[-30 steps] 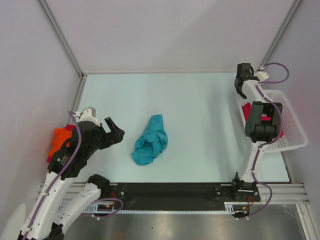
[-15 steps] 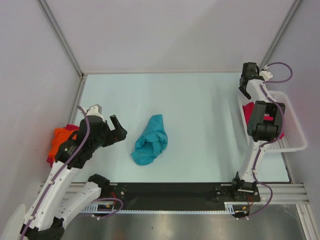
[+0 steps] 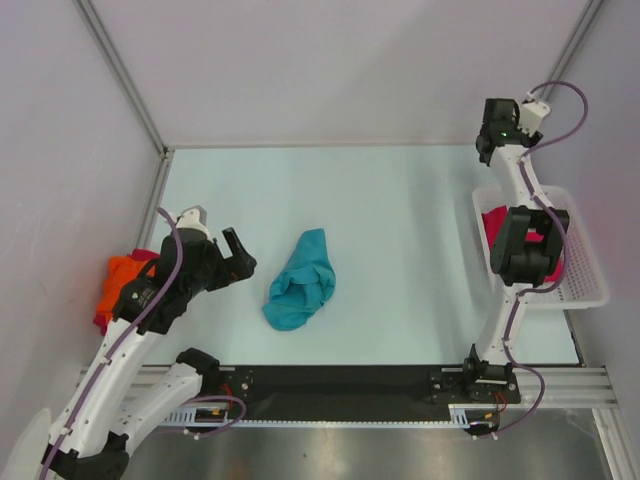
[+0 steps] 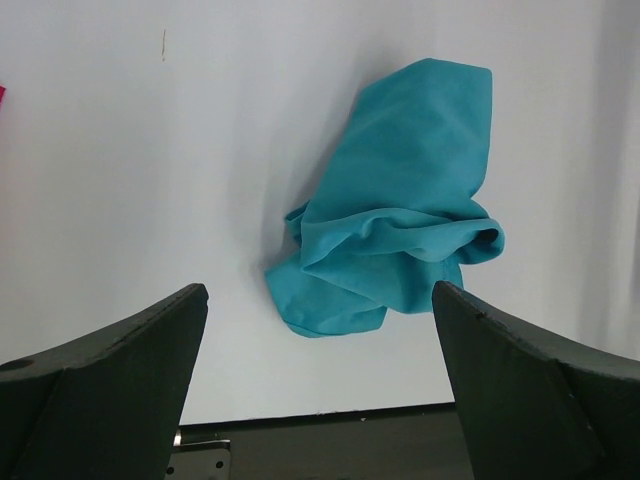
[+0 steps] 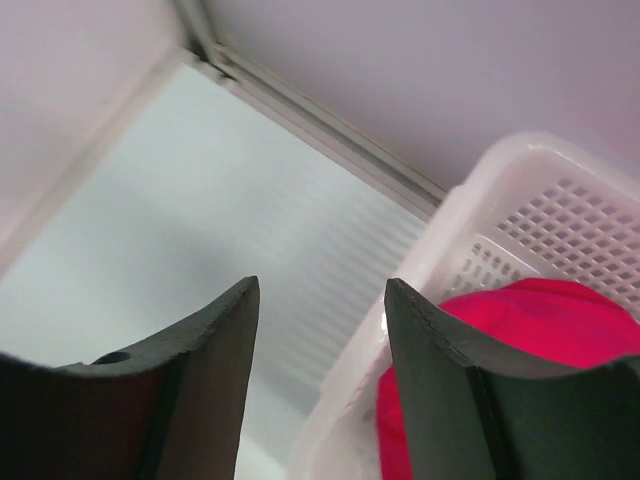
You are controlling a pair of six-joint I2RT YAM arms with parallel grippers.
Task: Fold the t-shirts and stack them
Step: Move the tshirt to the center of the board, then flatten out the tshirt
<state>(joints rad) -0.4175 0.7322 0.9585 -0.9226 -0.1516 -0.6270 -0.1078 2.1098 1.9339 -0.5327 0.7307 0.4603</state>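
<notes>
Both left claw [image 4: 318, 292] and right claw [image 5: 320, 287] gape above pale-blue table [image 3: 400, 220] between grey walls [image 3: 330, 70].

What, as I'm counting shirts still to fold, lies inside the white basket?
A pink shirt lies in the basket. The right arm hides part of it from above, so anything beneath the shirt cannot be seen.

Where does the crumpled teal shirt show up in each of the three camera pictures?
Top external: teal shirt left of middle, just right of the left gripper.
Left wrist: right of centre, beyond the open fingers.
Right wrist: not in it.
Shared landmark: the pale table, seen in all three.
</notes>
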